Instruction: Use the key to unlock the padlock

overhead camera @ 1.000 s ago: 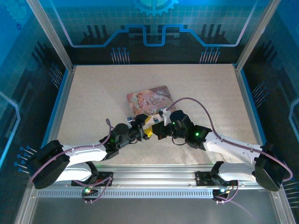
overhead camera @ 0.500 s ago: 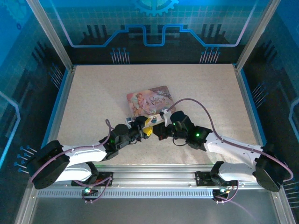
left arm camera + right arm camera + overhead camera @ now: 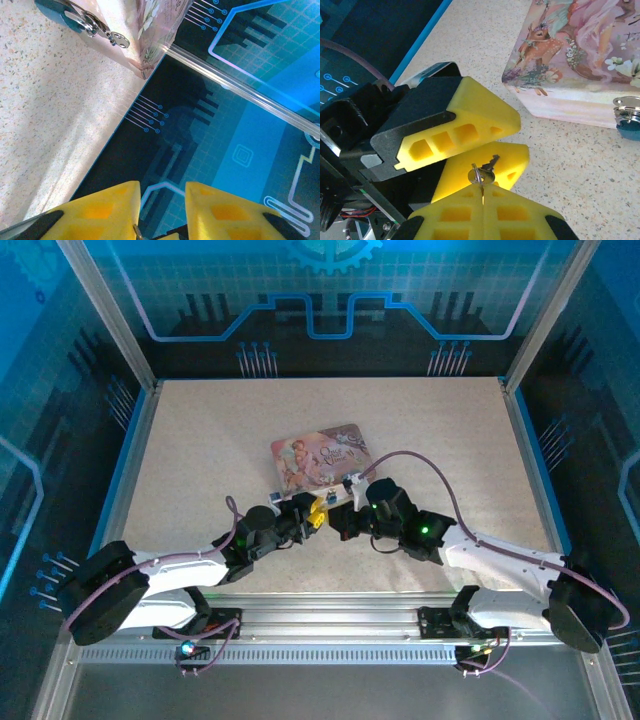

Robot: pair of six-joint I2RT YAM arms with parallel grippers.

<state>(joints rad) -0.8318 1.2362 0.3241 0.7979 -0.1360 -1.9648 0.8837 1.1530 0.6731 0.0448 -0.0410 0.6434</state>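
Just beyond the two meeting grippers lies the pink tin [image 3: 320,455]. The left gripper [image 3: 161,195] stands spread, while the right gripper [image 3: 482,200] pinches the key [image 3: 483,174], its tip between the left fingers [image 3: 480,117]. The padlock [image 3: 629,131] sits at the tin's front, off beside the right gripper.

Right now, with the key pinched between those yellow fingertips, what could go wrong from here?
The key is pinched only at its end by the right end effector, so it could twist or drop. The open left end effector sits very close; a bump might knock it loose. Nothing holds the padlock or the pink tin, so pushing the key in may slide them.
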